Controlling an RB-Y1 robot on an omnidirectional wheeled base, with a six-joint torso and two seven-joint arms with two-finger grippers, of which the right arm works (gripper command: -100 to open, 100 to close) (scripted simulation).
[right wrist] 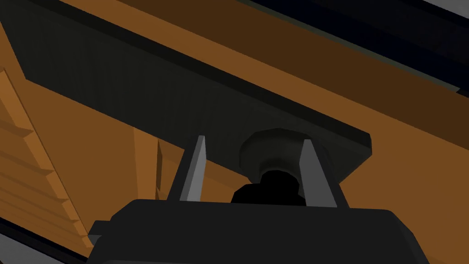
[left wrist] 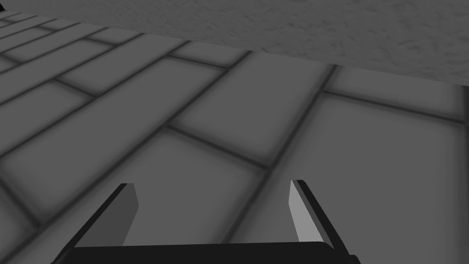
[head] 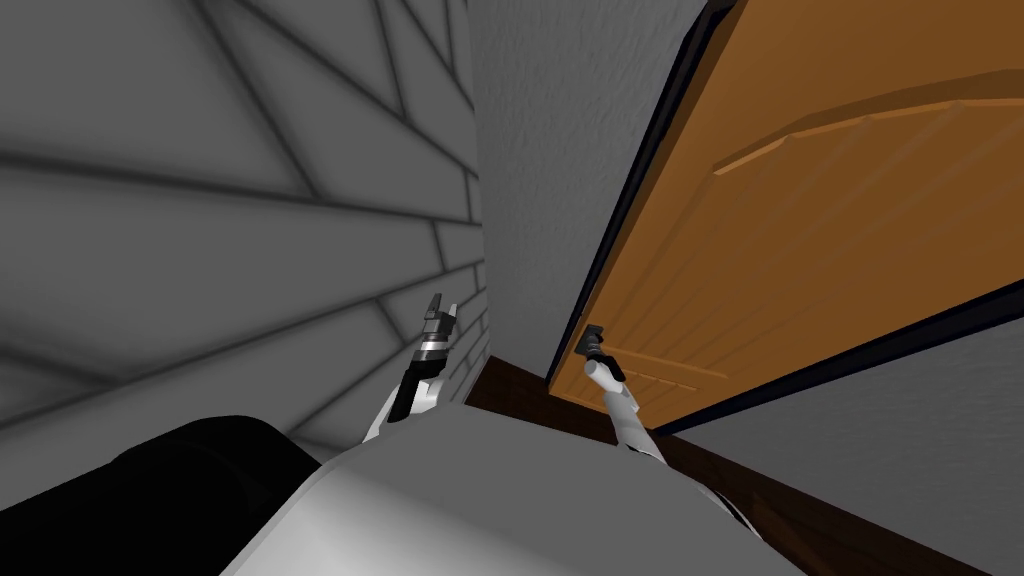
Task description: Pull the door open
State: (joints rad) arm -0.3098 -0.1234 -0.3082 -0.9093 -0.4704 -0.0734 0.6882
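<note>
two arms reach forward, and the right one is at the door [head: 850, 230]. the door is orange-brown with raised panels, set in a dark frame [head: 640, 180] to my right front, just past a grey wall [head: 560, 150]. a dark wood floor [head: 520, 395] lies by its near corner. the right gripper [right wrist: 253, 140] is at the door's edge nearest the grey wall, on the handle [right wrist: 275, 151]. the handle is a dark round knob on a black stem, standing out from a long dark plate [right wrist: 137, 87] fixed to the door. the right fingers [right wrist: 194, 169] are drawn in narrow around it: one presses the knob's side, the other stands close beside the stem. the left gripper [head: 441, 308] is held out well apart from the door, on the far side of the grey wall from it, and its fingers [left wrist: 300, 215] are spread wide.
</note>
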